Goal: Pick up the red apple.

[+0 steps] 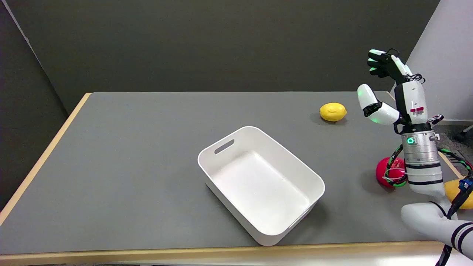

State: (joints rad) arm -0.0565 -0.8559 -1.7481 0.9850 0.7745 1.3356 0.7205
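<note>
Red apple (386, 171) first, since the task is about it: it sits on the table (129, 155) at the near right, partly hidden behind the right arm's wrist and cables. Then by size. Table is grey with a wood edge. White bin (221, 173), empty, near centre, set at an angle. Right arm comes in from the lower right. Right hand (388, 92) is up in the air, fingers spread, holding nothing. The apple lies below and on the near side of the hand, under the forearm, so I judge the hand must come down and back toward the near edge. Apple is round, no long axis; glossy red, only its left part visible. Lemon (333, 112) far right. Another yellow-orange fruit (452, 190) at the right edge, mostly hidden.
</note>
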